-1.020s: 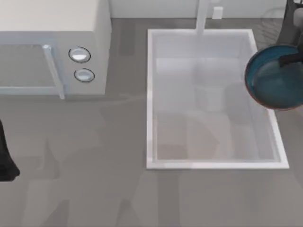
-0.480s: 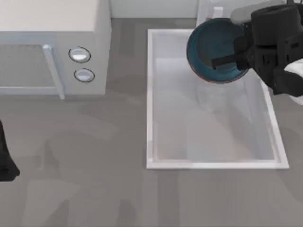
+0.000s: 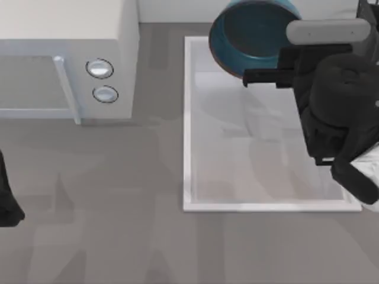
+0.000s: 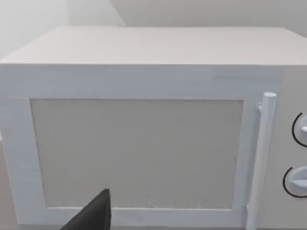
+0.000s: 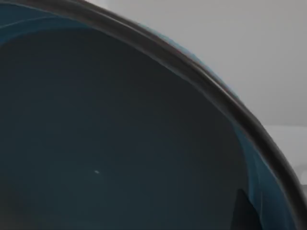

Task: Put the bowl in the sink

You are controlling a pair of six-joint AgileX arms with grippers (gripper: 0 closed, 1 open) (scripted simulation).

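Above the far end of the sink (image 3: 189, 148), the right gripper (image 3: 260, 76) clamps the bowl (image 3: 249, 32) by its rim.

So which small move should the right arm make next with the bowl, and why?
Probably carry it back toward the middle of the sink and lower it. In the top view the right pincer holds the bowl by its rim, over the sink's far edge and partly beyond it; released there, it might land on the rim.
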